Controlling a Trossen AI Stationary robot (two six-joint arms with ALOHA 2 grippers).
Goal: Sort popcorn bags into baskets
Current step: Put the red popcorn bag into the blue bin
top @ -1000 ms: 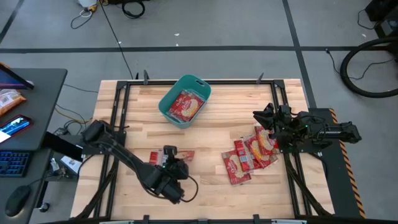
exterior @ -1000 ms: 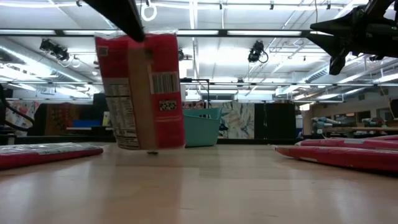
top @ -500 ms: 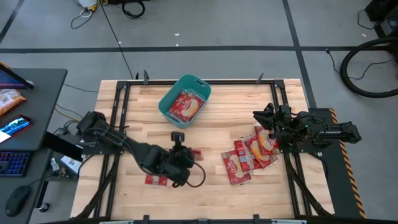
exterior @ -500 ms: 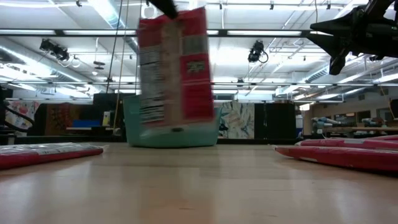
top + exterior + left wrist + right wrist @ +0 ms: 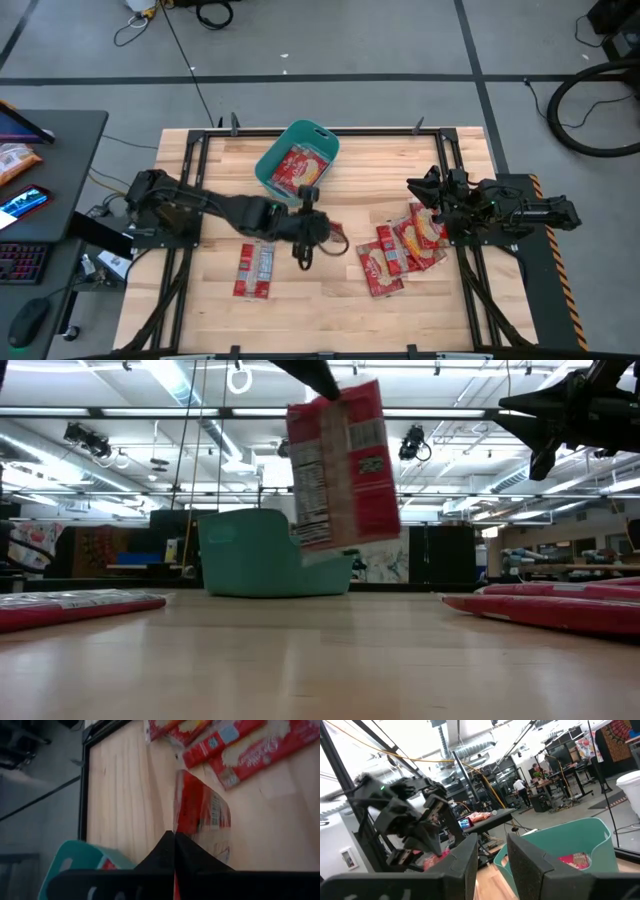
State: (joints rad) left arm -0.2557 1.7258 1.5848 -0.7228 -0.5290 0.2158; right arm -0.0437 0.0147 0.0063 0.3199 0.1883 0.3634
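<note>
Your left gripper (image 5: pixel 318 232) has its fingers closed on one popcorn bag (image 5: pixel 341 466), and it holds this bag in the air above the table (image 5: pixel 330 290), just in front of the teal tub (image 5: pixel 296 160). In the low view the held bag hangs tilted, and you see its back side: a pale panel with small print, a barcode and red edges. In the left wrist view the two dark fingertips meet on the upper edge of the bag (image 5: pixel 200 817).

Inside the tub lie already some red packets (image 5: pixel 300 170) with a yellow-cream picture. One more packet (image 5: pixel 254 270) lies flat on the wood, near the left arm and well apart from the tub. On the right side of the table you see a pile of packets (image 5: pixel 405 250), partly one over another, touching each other.

Your right gripper (image 5: pixel 425 187) waits at the right edge of the table, beside this pile, with its fingers apart and nothing between them (image 5: pixel 487 865).

Between the held bag and the tub nothing stands on the table. The table is of pale wooden planks in a black frame. At the left of it stands a dark desk (image 5: pixel 50 180) with a keyboard and an orange packet. Behind the table, in the low view, is a big hall with ceiling lamps.
</note>
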